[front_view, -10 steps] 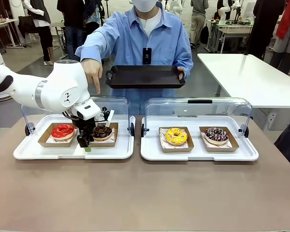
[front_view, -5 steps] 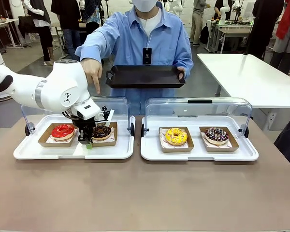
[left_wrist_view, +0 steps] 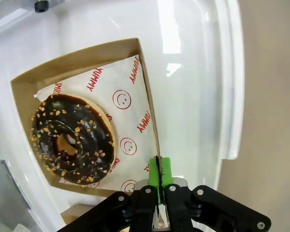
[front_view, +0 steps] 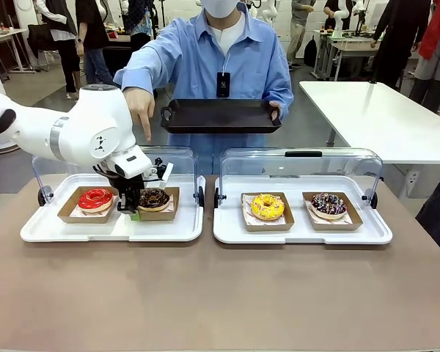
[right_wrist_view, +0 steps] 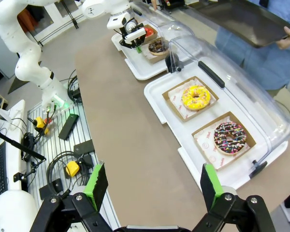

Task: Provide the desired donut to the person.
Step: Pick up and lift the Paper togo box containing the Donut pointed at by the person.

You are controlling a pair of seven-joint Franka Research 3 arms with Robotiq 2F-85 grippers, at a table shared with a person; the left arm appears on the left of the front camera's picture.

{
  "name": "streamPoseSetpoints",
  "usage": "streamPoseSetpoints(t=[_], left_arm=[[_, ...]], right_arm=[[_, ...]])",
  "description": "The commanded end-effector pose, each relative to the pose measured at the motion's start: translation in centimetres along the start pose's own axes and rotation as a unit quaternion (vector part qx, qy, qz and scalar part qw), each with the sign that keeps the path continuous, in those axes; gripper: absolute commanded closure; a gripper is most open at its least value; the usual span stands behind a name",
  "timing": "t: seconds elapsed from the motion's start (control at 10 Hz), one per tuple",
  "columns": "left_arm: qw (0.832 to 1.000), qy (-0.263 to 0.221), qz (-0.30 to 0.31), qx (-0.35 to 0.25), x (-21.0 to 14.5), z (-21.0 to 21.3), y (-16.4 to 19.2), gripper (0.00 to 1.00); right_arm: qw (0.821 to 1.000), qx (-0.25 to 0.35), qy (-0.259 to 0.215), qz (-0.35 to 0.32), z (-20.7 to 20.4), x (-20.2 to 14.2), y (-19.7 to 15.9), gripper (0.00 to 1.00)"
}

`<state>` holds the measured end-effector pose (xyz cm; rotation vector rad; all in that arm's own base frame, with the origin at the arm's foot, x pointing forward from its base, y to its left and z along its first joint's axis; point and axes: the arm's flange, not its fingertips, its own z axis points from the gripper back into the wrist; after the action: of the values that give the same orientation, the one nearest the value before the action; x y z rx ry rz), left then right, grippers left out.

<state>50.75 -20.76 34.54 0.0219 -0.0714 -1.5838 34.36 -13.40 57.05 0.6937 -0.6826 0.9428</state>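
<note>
The chocolate donut (front_view: 154,198), dark-glazed and dotted with pale nut crumbs, sits at the left of centre in your front view, in a shallow square cardboard tray (front_view: 166,213) on a white plastic serving tray (front_view: 110,231) with a clear domed lid (front_view: 177,158) swung up behind it. In your left wrist view the donut fills the left middle of the frame, lying on a white paper liner (left_wrist_view: 130,121) printed in red with the word "YUMMY" and small smiley faces. Your left gripper (left_wrist_view: 158,166) comes up from the bottom edge there, its jaws pinched fully together on the thin brown side wall of the cardboard tray, green pads (left_wrist_view: 165,169) pressed to either face of it. Just left of it in the front view, a glossy red donut (front_view: 95,199) rests in its own cardboard tray. The person (front_view: 227,59) at the top centre holds a black rectangular tray (front_view: 220,116) with one hand and points a finger of the other hand (front_view: 141,110) down toward the left serving tray. At the right centre, a second white serving tray carries a yellow donut (front_view: 268,206) and a sprinkled chocolate one (front_view: 328,204). Your right gripper (right_wrist_view: 153,186) hangs high above the brown desk (right_wrist_view: 130,130), its jaws spread wide with nothing between them.
</note>
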Motion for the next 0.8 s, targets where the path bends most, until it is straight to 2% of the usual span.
streamPoseSetpoints(t=[0.0,0.1,0.5,0.7], left_arm=[[1.000,0.017,-0.016,-0.007,0.4,3.9,-3.5,1.00],[0.999,0.032,-0.003,-0.008,0.9,6.5,-5.8,1.00],[0.999,0.037,-0.001,-0.006,2.5,13.9,-13.1,1.00],[0.999,0.034,0.011,0.030,2.5,18.1,-13.9,1.00]], right_arm=[[1.000,0.002,-0.002,0.002,0.0,0.0,0.0,0.00],[1.000,0.002,-0.002,0.002,0.0,0.0,0.0,0.00],[1.000,0.002,-0.002,0.002,0.0,0.0,0.0,0.00],[1.000,0.002,-0.002,0.002,0.0,0.0,0.0,0.00]])
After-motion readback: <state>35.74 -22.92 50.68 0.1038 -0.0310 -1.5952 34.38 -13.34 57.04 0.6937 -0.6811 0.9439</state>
